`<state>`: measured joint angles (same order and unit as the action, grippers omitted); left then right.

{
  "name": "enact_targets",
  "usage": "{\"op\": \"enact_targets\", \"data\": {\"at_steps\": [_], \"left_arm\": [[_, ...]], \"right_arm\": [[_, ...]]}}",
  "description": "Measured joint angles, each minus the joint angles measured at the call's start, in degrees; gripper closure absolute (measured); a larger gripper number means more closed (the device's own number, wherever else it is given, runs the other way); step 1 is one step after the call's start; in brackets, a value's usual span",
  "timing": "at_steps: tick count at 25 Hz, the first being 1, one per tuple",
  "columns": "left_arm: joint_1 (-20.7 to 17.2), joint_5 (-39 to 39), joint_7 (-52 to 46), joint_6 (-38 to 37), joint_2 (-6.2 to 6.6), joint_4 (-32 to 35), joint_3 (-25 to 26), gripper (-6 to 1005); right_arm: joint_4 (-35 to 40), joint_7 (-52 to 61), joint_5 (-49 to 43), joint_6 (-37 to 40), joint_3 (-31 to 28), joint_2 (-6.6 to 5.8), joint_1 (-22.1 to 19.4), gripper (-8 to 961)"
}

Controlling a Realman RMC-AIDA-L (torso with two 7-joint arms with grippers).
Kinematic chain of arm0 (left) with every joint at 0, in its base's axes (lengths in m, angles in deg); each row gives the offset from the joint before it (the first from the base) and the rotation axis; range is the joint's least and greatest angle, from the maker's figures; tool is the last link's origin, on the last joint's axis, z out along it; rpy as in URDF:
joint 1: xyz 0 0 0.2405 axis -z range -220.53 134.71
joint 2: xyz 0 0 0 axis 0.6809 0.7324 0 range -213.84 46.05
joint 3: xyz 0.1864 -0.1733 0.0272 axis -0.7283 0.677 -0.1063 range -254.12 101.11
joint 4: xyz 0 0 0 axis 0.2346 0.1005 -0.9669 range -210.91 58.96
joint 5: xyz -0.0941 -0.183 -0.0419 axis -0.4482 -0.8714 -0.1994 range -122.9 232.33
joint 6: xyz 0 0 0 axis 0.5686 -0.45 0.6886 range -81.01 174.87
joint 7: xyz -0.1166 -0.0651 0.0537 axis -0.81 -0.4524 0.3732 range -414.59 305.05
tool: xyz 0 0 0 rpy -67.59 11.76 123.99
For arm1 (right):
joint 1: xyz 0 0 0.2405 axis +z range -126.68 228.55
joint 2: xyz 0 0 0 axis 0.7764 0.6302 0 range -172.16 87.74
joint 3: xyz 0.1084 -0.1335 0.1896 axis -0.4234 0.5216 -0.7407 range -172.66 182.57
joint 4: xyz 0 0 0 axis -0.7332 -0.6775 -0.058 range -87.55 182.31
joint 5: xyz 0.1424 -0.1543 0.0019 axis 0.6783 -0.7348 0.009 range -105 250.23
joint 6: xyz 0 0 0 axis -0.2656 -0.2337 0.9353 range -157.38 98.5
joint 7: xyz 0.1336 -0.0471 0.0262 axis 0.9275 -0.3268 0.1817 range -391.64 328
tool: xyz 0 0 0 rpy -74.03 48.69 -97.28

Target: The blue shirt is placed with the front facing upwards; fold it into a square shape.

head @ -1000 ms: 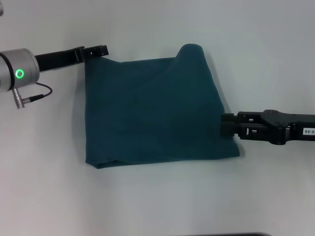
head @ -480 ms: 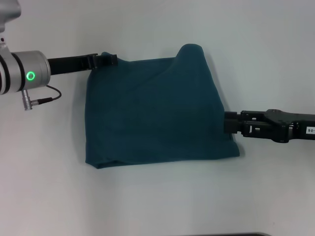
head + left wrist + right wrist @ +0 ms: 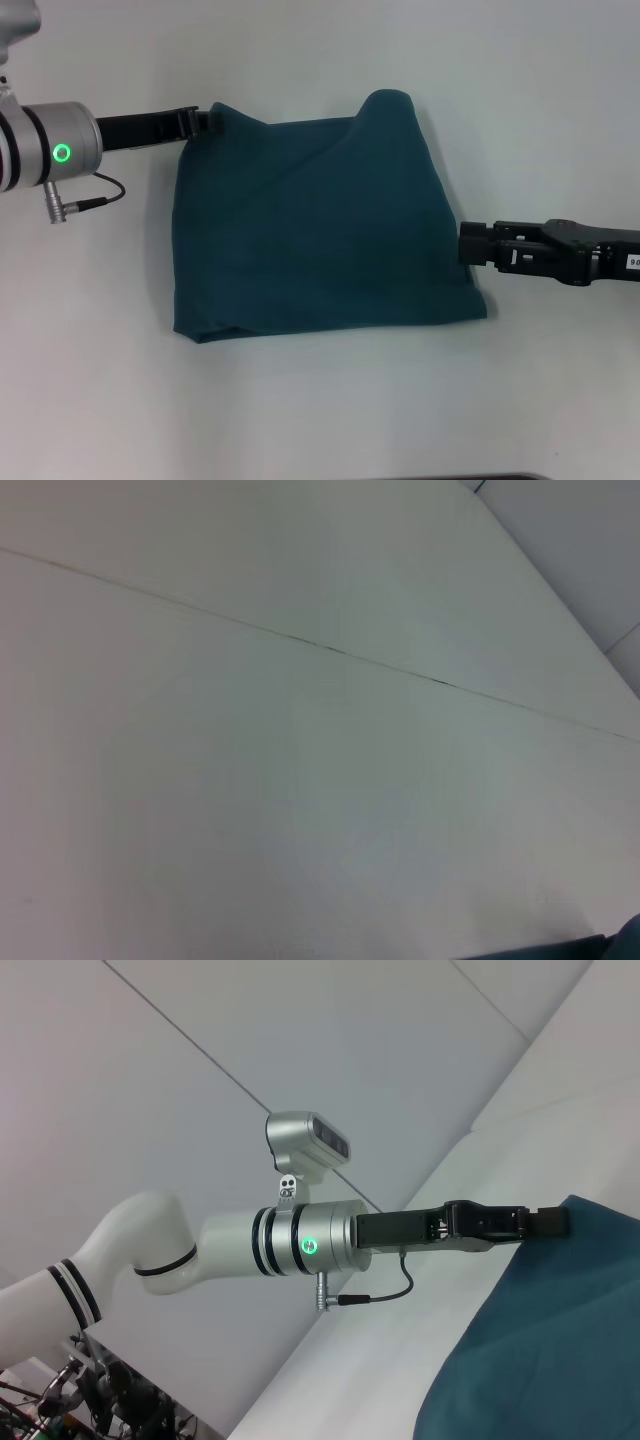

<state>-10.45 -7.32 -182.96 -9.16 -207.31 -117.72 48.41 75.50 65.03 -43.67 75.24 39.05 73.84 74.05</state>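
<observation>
- The blue shirt (image 3: 315, 225) lies on the white table (image 3: 320, 400), near the middle of the head view; no containers hold anything here.
- It is already folded into a rough rectangle, plain dark teal on top, with no letters or collar showing.
- Its near edge is fairly straight, with a slight fold line at the near left corner; the far edge is uneven, with a rounded hump of cloth rising at the far right and a small raised peak at the far left corner.
- The left end effector (image 3: 210, 118) is at that far left corner, its tip touching or under the raised cloth; whether its fingers are apart or together I cannot tell.
- The right end effector (image 3: 466, 246) sits at the shirt's right edge, just beside or touching the fabric; its finger state cannot be told either.
- The right wrist view shows what the head view does not: the left arm's white curved links and silver wrist with a green light, its end effector (image 3: 548, 1222) meeting the shirt corner.
- The left wrist view shows mostly bare table, with only a sliver of teal cloth at one corner.
</observation>
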Motion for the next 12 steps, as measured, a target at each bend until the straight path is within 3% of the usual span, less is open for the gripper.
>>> {"op": "enact_targets", "data": {"at_steps": [3, 8, 12], "left_arm": [[-0.05, -0.14, -0.02, 0.02, -0.07, 0.00, 0.26, 778], [-0.70, -0.46, -1.06, -0.56, 0.05, 0.03, 3.76, 948], [-0.93, -0.44, -1.61, -0.85, 0.35, 0.51, 4.46, 945]], "right_arm": [[0.00, 0.00, -0.12, 0.00, 0.02, 0.10, 0.04, 276], [0.00, 0.00, -0.17, -0.05, 0.03, 0.14, -0.02, 270], [0.00, 0.00, -0.18, -0.15, 0.01, 0.22, -0.03, 266]]}}
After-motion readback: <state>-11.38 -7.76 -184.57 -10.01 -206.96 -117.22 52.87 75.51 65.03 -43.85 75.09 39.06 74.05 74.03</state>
